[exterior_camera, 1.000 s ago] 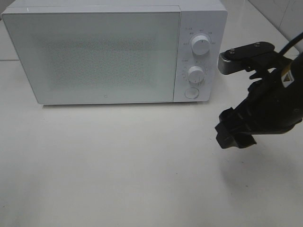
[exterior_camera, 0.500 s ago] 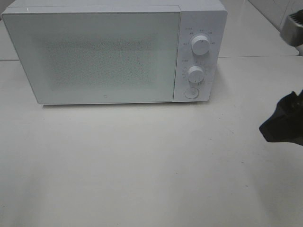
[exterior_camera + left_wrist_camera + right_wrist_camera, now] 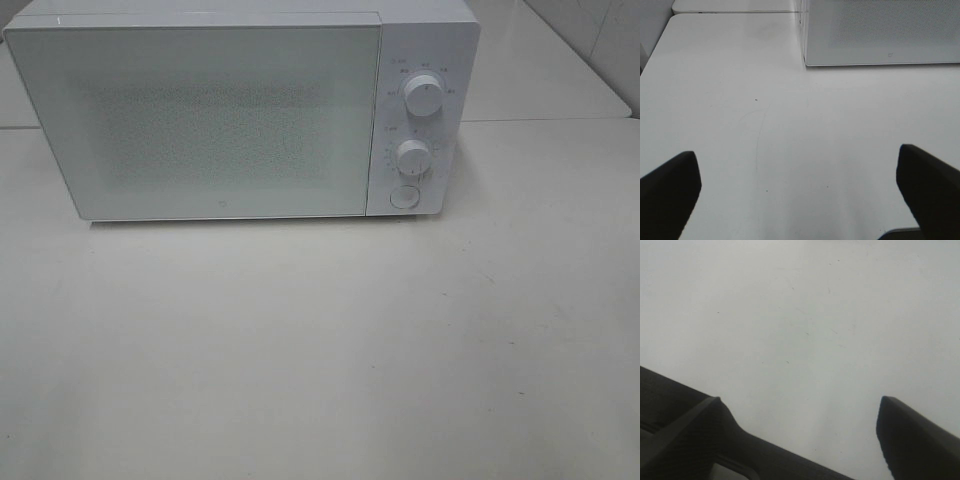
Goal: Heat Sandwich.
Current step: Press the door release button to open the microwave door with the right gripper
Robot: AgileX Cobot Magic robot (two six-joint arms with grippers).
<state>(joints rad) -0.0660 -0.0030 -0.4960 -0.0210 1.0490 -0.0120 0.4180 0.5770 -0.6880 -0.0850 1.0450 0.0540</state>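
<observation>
Exterior high view: white microwave sits at 11 o'clock on the pale tabletop, door shut, its frosted speckled panel hiding the inside. Control strip is on the 3 o'clock side of the door: upper knob, lower knob at 6 o'clock of it, round button below both. The sandwich shows in no view, so where it lies cannot be told, and neither can its place relative to either gripper. Left wrist view: left gripper is released, the two dark fingers spread wide with only bare tabletop between them. The microwave's lower front corner is ahead of it, well apart. Thin scratch marks on the tabletop lie between that corner and the fingers. Right wrist view: right gripper is also released, fingers apart, nothing held, over plain tabletop with a few faint specks.
</observation>
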